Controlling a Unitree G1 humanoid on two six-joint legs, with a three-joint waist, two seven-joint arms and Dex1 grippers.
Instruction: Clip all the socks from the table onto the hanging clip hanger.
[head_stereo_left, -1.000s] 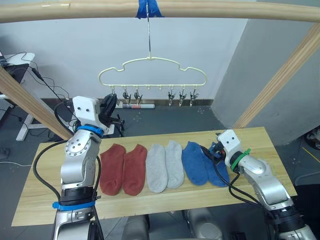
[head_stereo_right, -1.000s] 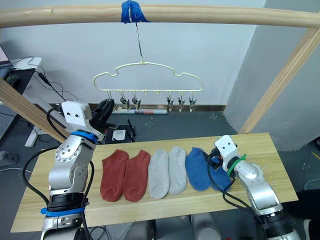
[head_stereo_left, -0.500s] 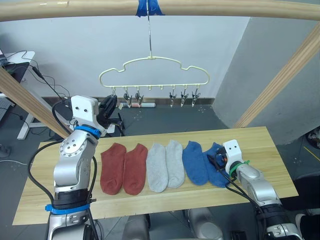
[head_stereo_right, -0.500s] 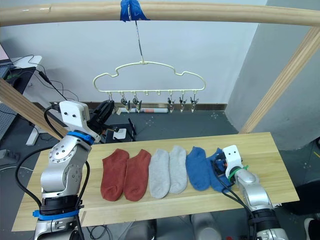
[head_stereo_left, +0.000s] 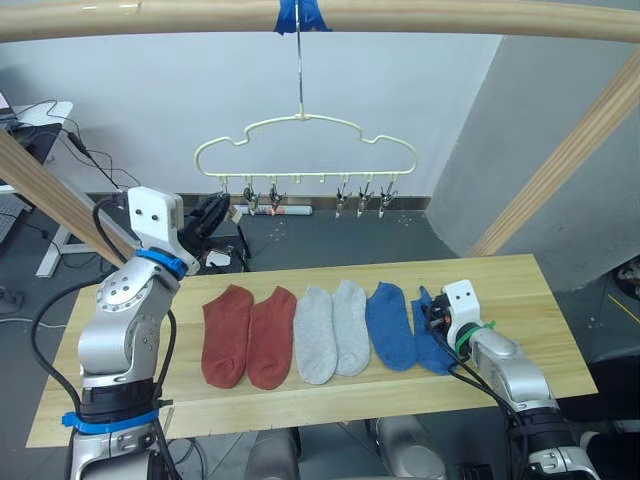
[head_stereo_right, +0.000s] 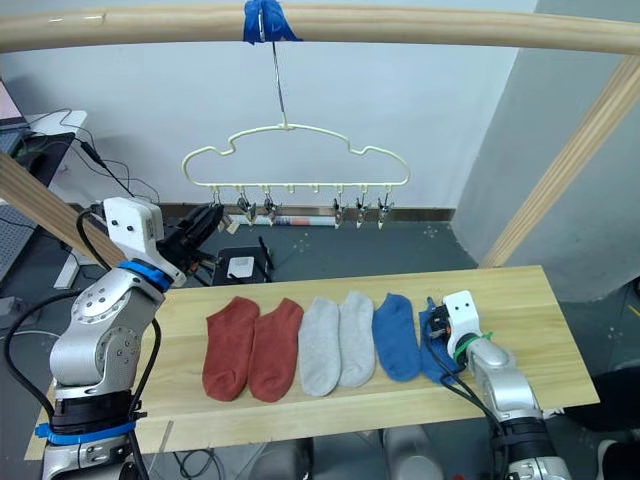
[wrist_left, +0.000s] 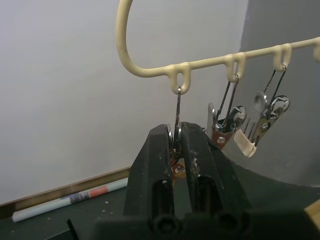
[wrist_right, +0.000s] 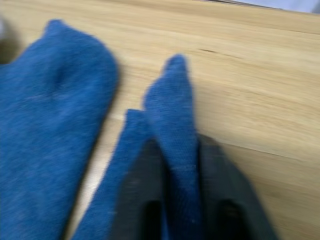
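**Right jaws pinch up the outermost blue sock; left jaws at the end clip**

Since a second ago the right arm has come down to the worktop, and the blue sock it holds now stands bunched into a ridge instead of lying flat; the left arm has swung outward to the robot's left while its gripper stays at the hanger.

Six short ankle socks of soft fabric lie in a row on the long pale-yellow plank worktop (head_stereo_left: 520, 290): two rust-red socks (head_stereo_left: 248, 333), two light grey socks (head_stereo_left: 332, 328) and two blue ones. One blue sock (head_stereo_left: 389, 324) lies flat just beside the grey pair. The other, the bunched blue sock (wrist_right: 176, 112), is clamped between the jaws of the right gripper (wrist_right: 182, 202), its fold rising between the two black fingers and its lower part touching the wood.

The thin pale-yellow wire clip hanger (head_stereo_left: 305, 145) with a cloud-like outline hangs by its long metal hook from a thick wooden pole (head_stereo_left: 420, 18) wound with blue tape (head_stereo_left: 297, 14). Six small metal clips dangle from it, three toward each end. The left gripper (wrist_left: 177, 150) has its jaws pressed together on the end metal clip (wrist_left: 178, 107).

Behind are a white wall, a dark floor with cables, and slanting wooden poles on either side.
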